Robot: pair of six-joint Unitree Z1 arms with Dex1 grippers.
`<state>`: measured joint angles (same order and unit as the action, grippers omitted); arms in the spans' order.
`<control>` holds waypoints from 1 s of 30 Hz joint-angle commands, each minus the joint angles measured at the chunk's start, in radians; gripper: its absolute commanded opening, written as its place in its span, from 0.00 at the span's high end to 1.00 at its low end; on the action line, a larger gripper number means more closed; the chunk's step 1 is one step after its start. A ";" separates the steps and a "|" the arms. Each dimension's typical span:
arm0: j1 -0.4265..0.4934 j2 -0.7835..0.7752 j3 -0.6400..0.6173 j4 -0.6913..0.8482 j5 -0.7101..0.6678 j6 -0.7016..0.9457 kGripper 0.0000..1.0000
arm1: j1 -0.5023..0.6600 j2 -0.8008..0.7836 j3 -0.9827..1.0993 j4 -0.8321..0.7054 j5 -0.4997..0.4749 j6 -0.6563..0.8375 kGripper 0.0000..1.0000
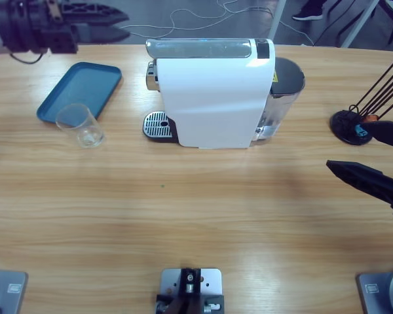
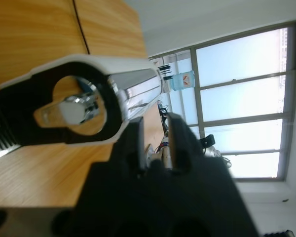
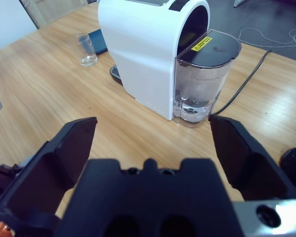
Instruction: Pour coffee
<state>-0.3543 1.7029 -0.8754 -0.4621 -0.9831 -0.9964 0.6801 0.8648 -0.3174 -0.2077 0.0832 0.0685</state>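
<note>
Well, the right gripper [image 3: 150, 143] has its jaws spread wide, grasping nothing, hanging over bare table [image 1: 203, 203]. Straight ahead of those jaws stands the white coffee machine [image 3: 148, 54], its clear water tank [image 3: 202, 84] nearest, and beyond the machine's far side sits the clear glass tumbler [image 3: 86, 49] beside the blue tray [image 1: 78, 90]. No coffee is visible in the tumbler. The left gripper [image 2: 155, 138] shows its jaws close together with a thin gap, nothing held, and the machine's front end is just ahead of them.
</note>
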 commanded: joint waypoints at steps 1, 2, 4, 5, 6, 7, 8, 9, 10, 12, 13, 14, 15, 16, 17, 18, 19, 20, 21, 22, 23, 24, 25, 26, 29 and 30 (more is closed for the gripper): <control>0.005 0.041 0.031 -0.006 0.009 0.001 0.17 | 0.009 -0.023 0.033 -0.009 0.013 -0.007 0.00; 0.001 0.054 0.027 -0.006 0.011 -0.001 0.17 | 0.009 -0.023 0.034 -0.009 0.013 -0.007 0.00; -0.010 0.069 0.020 -0.008 0.013 -0.001 0.17 | 0.009 -0.024 0.034 -0.009 0.013 -0.007 0.00; -0.015 0.077 0.017 -0.013 0.014 -0.002 0.18 | 0.009 -0.024 0.034 -0.009 0.013 -0.007 0.00; -0.020 0.084 0.013 -0.015 0.014 -0.002 0.18 | 0.009 -0.024 0.034 -0.009 0.013 -0.007 0.00; -0.025 0.092 0.007 -0.017 0.014 -0.003 0.18 | 0.009 -0.024 0.033 -0.009 0.013 -0.007 0.00; -0.030 0.099 0.000 -0.019 0.015 -0.004 0.18 | 0.009 -0.024 0.033 -0.009 0.012 -0.007 0.00; -0.036 0.107 -0.008 -0.023 0.017 -0.009 0.18 | 0.009 -0.024 0.034 -0.009 0.012 -0.007 0.00; -0.040 0.112 -0.018 -0.024 0.019 -0.013 0.18 | 0.009 -0.023 0.034 -0.009 0.012 -0.007 0.00; -0.044 0.120 -0.037 -0.024 0.019 -0.017 0.18 | 0.009 -0.023 0.034 -0.009 0.012 -0.007 0.00; -0.046 0.122 -0.045 -0.024 0.020 -0.020 0.18 | 0.009 -0.023 0.034 -0.009 0.012 -0.007 0.00; -0.047 0.124 -0.051 -0.024 0.020 -0.022 0.18 | 0.009 -0.023 0.034 -0.009 0.012 -0.007 0.00; -0.048 0.126 -0.056 -0.024 0.020 -0.022 0.19 | 0.009 -0.023 0.034 -0.009 0.011 -0.007 0.00; -0.048 0.126 -0.058 -0.024 0.020 -0.022 0.19 | 0.009 -0.023 0.034 -0.009 0.010 -0.007 0.00; -0.048 0.126 -0.060 -0.024 0.021 -0.023 0.19 | 0.009 -0.023 0.034 -0.009 0.010 -0.007 0.00; -0.048 0.128 -0.061 -0.024 0.022 -0.024 0.21 | 0.009 -0.023 0.034 -0.009 0.010 -0.007 0.00; -0.051 0.130 -0.062 -0.024 0.023 -0.024 0.24 | 0.009 -0.024 0.034 -0.009 0.010 -0.007 0.00; -0.056 0.133 -0.064 -0.024 0.025 -0.026 0.27 | 0.009 -0.023 0.034 -0.009 0.010 -0.007 0.00; -0.063 0.136 -0.067 -0.024 0.026 -0.028 0.28 | 0.009 -0.023 0.033 -0.009 0.009 -0.007 0.00; -0.069 0.138 -0.072 -0.024 0.026 -0.028 0.28 | 0.009 -0.024 0.034 -0.009 0.009 -0.007 0.00; -0.077 0.141 -0.077 -0.024 0.026 -0.029 0.28 | 0.009 -0.024 0.033 -0.009 0.009 -0.007 0.00; -0.084 0.144 -0.080 -0.024 0.026 -0.030 0.28 | 0.009 -0.024 0.034 -0.009 0.009 -0.007 0.00; -0.091 0.146 -0.082 -0.024 0.029 -0.033 0.28 | 0.009 -0.024 0.033 -0.009 0.009 -0.009 0.00; -0.096 0.147 -0.084 -0.025 0.034 -0.035 0.33 | 0.009 -0.024 0.033 -0.009 0.009 -0.009 0.00; -0.100 0.146 -0.085 -0.027 0.040 -0.036 0.43 | 0.009 -0.026 0.034 -0.009 0.010 -0.009 0.00; -0.099 0.144 -0.084 -0.028 0.040 -0.036 0.56 | 0.009 -0.027 0.034 -0.009 0.011 -0.009 0.00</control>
<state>-0.4385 1.7959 -0.9588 -0.4751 -0.9640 -1.0216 0.6801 0.8568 -0.3173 -0.2079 0.0832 0.0682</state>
